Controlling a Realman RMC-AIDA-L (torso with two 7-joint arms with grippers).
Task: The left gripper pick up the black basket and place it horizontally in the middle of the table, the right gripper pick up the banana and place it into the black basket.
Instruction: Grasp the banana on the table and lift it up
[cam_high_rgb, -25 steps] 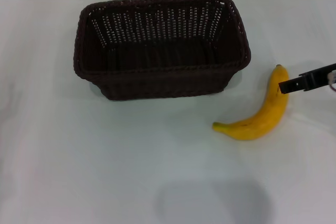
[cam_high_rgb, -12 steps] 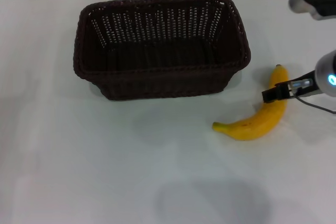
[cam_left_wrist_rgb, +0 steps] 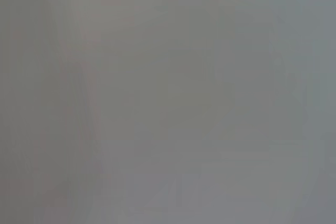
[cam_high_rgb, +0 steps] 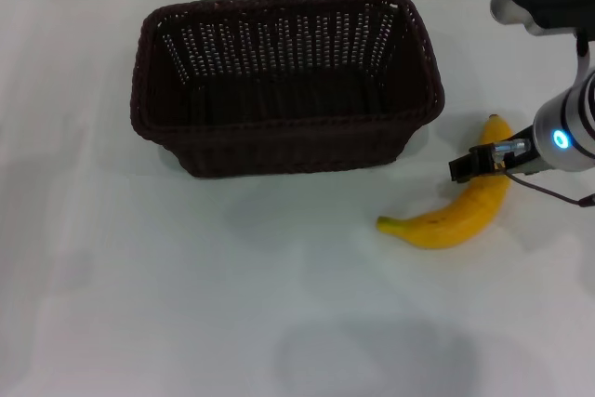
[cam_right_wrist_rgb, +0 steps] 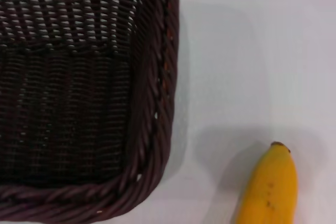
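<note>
Yellow banana (cam_high_rgb: 456, 206) lies flat on the white table (cam_high_rgb: 186, 304), just right of and nearer me than the black basket (cam_high_rgb: 284, 81), apart from it. Over the last second my right gripper (cam_high_rgb: 469, 164) has edged left and lower and now hangs over the banana's upper half, dark tip end. Can't tell whether its fingers are apart or together. Basket already sits lengthwise mid-table and empty, so I judge the first half done and the banana pick under way. Right wrist view shows the basket corner and the banana tip close together. Left gripper not in sight; its wrist camera shows only blank grey.
</note>
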